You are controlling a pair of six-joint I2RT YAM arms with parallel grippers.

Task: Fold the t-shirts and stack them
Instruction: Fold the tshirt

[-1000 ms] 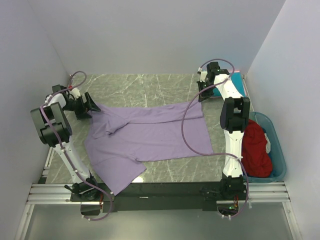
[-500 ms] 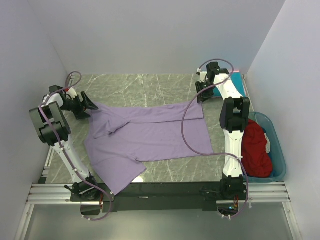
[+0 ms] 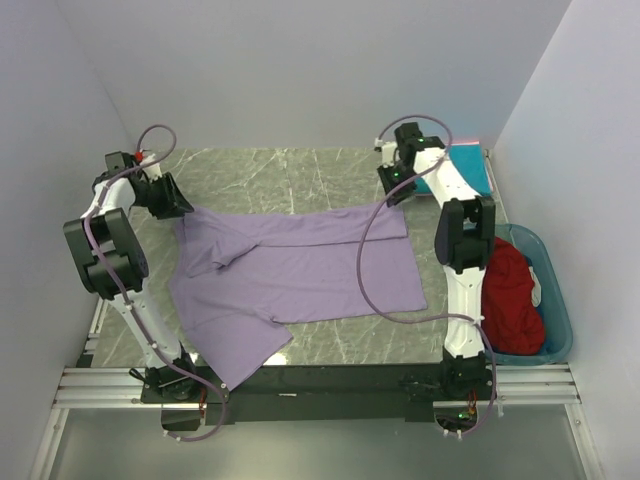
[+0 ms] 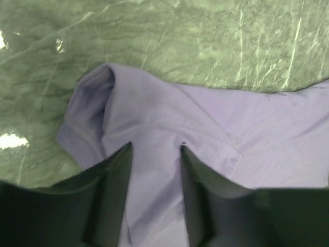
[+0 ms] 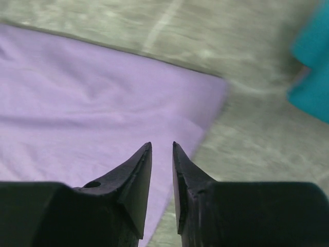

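One lavender t-shirt (image 3: 300,270) is lying spread across the table (image 3: 300,170); the left gripper (image 4: 155,146) is hanging half-open over its 10 o'clock corner, the right gripper (image 5: 162,145) showing a narrow, empty gap over its 2 o'clock corner. The teal t-shirt (image 3: 472,172) is lying at 2 o'clock, the dark red t-shirt (image 3: 512,295) sitting in the bin (image 3: 563,320) at 4 o'clock.
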